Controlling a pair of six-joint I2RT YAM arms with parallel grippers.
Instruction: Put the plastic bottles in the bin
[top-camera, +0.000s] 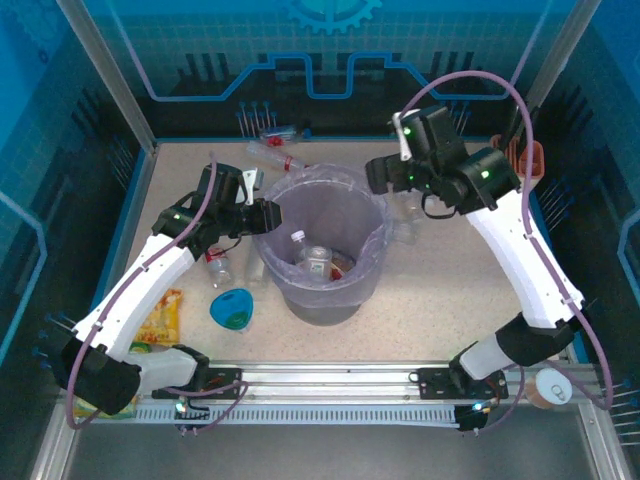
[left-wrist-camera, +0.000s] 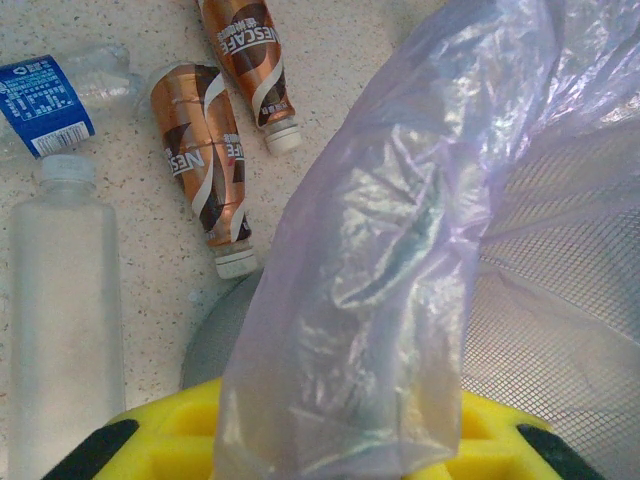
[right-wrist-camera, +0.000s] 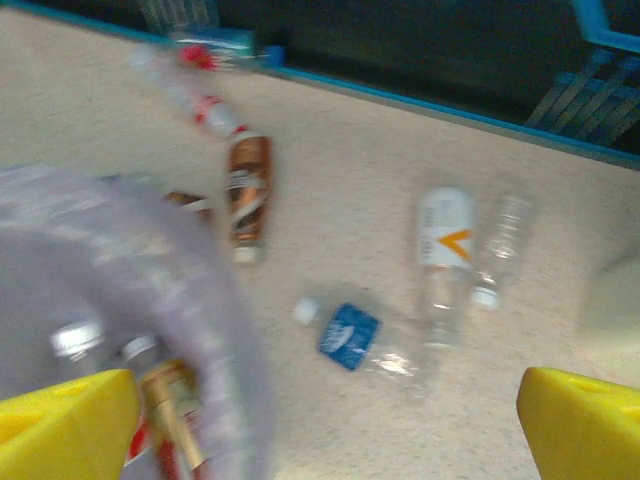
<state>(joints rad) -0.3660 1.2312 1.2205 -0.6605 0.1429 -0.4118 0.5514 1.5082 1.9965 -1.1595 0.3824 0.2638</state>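
My left end effector (top-camera: 262, 215) is at the left rim of the bin (top-camera: 320, 300). Its yellow fingers (left-wrist-camera: 185, 425) are drawn nearly together and pinch a fold of the bag (left-wrist-camera: 400, 250), the thin, crinkled, see-through lilac film that lines the grey bucket. Through the film to the right I see a fine mesh texture.

Ahead and to the left of that end effector, several plastic bottles lie on the speckled beige table (left-wrist-camera: 340, 60). Two are Nescafé bottles in glossy brown swirl sleeves, the nearer one (left-wrist-camera: 205, 165) and the farther one (left-wrist-camera: 250, 65), and both point their white caps towards me. Further left lies a frosted clear bottle (left-wrist-camera: 60, 310). Beyond it is a crumpled clear bottle with a blue label (left-wrist-camera: 45, 100).

My right end effector (top-camera: 378, 175) hangs over the bin's far right rim. Its yellow fingers (right-wrist-camera: 65, 420) are spread as wide as they go and hold nothing. Its wrist view is blurred.

Down and to the left of it, inside the round bin, stand a white-capped clear bottle (right-wrist-camera: 75, 345) and a brown-labelled bottle (right-wrist-camera: 170, 410). Ahead of it on the table lie a brown-sleeved bottle (right-wrist-camera: 245, 195), a flattened blue-labelled bottle (right-wrist-camera: 355, 340), a white-labelled bottle with an orange mark (right-wrist-camera: 445, 250) and, just beside that, a plain clear bottle (right-wrist-camera: 500, 250).
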